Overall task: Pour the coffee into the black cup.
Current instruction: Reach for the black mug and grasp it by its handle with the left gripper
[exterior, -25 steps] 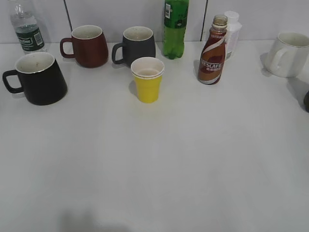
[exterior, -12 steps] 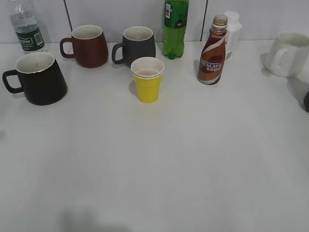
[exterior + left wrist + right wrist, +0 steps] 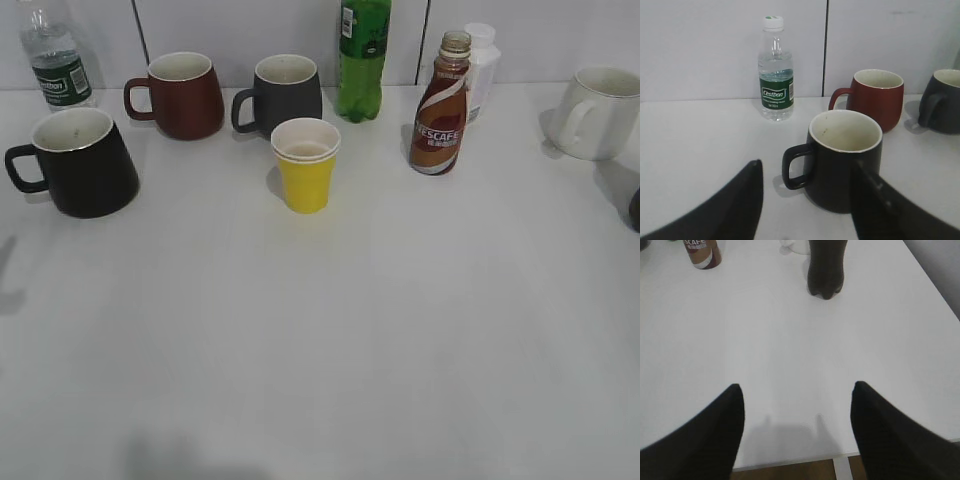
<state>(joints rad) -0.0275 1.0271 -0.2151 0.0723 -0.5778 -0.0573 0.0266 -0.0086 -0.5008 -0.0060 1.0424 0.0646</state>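
— What sort of place is this?
— It looks like a lab or test bench, not a home kitchen. A bare white table (image 3: 330, 330) stands against plain grey wall panels (image 3: 715, 45), with no cupboards or sink in view.
— Anything else?
— The mugs (image 3: 187, 95) and bottles (image 3: 362, 55) stand spaced in a row like props, and a table edge (image 3: 840, 460) shows.

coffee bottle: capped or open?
Open. The coffee bottle stands upright with no cap on its bare neck.
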